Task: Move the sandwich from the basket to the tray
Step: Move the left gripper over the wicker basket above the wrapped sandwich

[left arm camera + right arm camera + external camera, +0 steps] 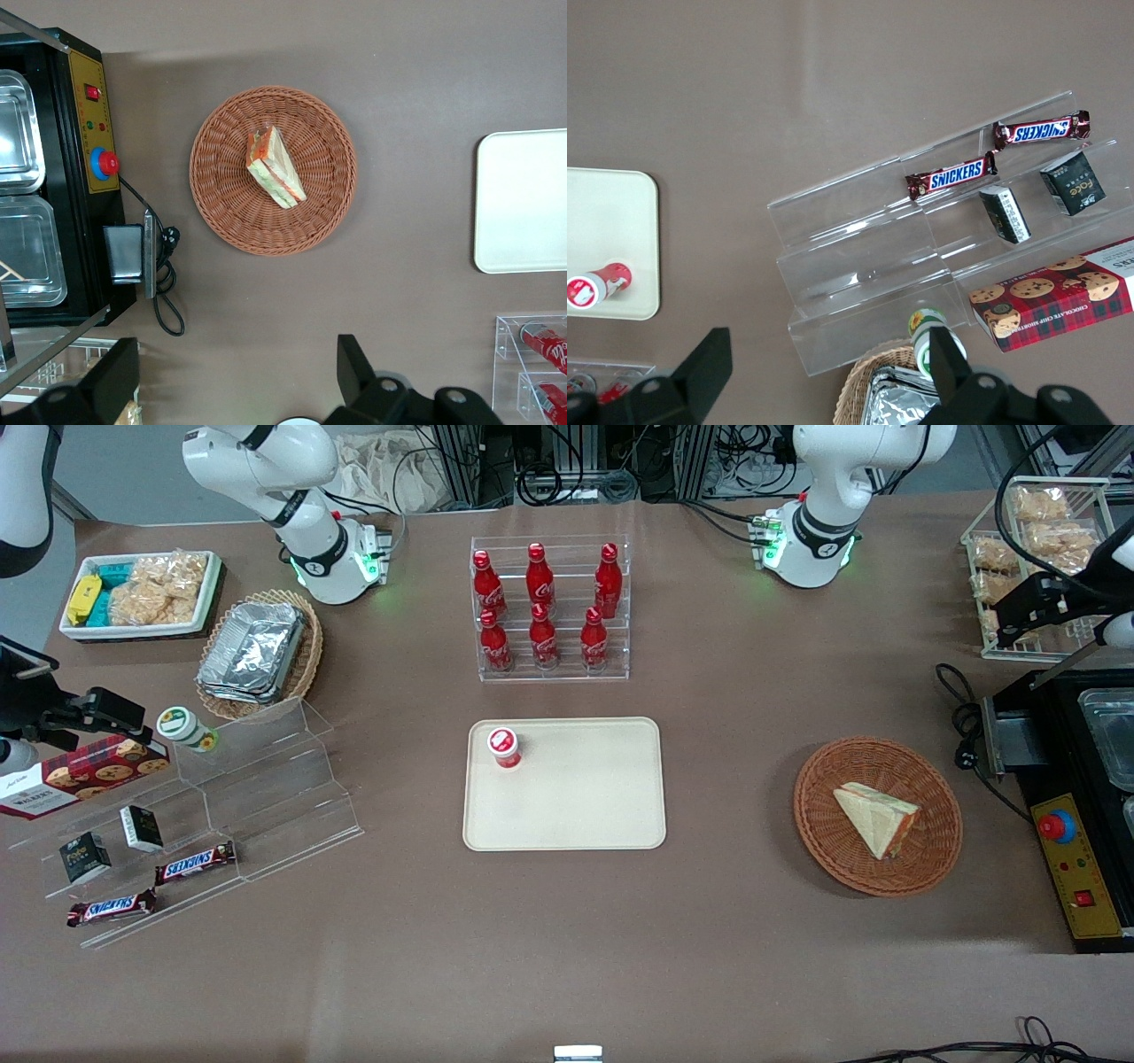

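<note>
Black and two-fingered, the left arm's gripper (235,390) hangs high above the brown table with its fingers (354,363) spread wide apart and nothing between them; from the front it shows at the working arm's end of the table, above the black machine with the red button (1076,841). It is well apart from the food.

Below it, the triangular wedge sandwich of pale cream bread (877,817) lies in the round reddish-brown woven wicker basket (824,841), roughly at its middle, resting on one broad face with the orange-red and green filling edge (266,164) turned outward. The flat cream-beige rectangular plastic tray (594,815) sits near the table's middle, well apart from the basket, with a small red-capped pot (504,746) standing in one corner and the remaining surface bare.

Judging by its look, the sandwich is light and soft, so a hard squeeze would likely crush the bread or push the filling out. The safest hold seems to be across the two bread faces near the thick middle of the wedge, closing gently.
</note>
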You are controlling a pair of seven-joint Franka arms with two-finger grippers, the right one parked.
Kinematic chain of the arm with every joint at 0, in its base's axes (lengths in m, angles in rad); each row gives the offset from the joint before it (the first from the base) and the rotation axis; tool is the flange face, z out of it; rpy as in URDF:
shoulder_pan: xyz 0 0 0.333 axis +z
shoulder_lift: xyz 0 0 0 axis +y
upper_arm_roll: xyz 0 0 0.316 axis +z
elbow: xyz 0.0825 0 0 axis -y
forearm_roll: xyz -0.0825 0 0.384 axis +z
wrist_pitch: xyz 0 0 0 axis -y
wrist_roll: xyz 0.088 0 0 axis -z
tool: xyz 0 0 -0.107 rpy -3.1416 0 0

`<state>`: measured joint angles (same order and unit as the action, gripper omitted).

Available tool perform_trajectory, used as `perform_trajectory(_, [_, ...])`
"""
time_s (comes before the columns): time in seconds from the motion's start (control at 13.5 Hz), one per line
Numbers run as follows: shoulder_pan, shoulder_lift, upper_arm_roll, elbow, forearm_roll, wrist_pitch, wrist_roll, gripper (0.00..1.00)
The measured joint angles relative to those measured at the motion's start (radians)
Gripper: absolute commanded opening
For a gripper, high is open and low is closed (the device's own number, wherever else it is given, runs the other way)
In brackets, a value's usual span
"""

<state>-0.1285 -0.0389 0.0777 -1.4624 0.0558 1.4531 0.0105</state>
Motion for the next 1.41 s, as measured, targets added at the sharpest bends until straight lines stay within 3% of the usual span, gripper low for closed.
perform_trajectory(0.59, [0.0, 0.019, -0.003, 0.0, 0.0, 0.056, -0.012, 1.0])
perform_trajectory(1.04, [0.0, 0.024, -0.008, -0.005, 0.0, 0.003, -0.024, 1.0])
perform_trajectory(1.41, [0.027, 0.129, 0.012, -0.018, 0.0, 0.084, -0.036, 1.0])
